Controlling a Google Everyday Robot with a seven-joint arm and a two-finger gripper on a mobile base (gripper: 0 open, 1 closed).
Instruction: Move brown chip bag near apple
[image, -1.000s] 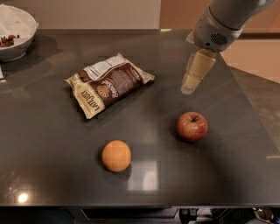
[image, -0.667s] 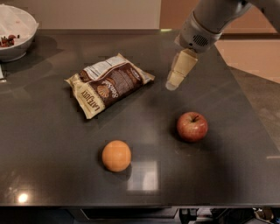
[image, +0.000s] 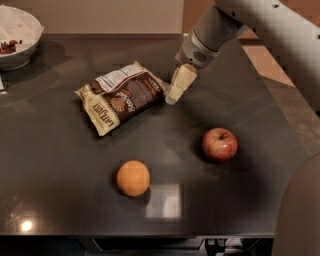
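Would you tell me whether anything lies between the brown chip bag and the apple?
Nothing visible does: bare table separates the brown chip bag from the apple. The orange sits aside; the gripper is at the bag's right edge.

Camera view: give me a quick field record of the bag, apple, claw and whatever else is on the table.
bag: lying flat on the table, left of centre, branded front facing up
apple: upright, front-right of the bag, clearly apart from it
claw: at the bag's right edge, angled down toward it; contact unclear
orange: in front of the bag, left of the apple, touching neither
bowl: white, far left corner
task state: bag not yet near apple
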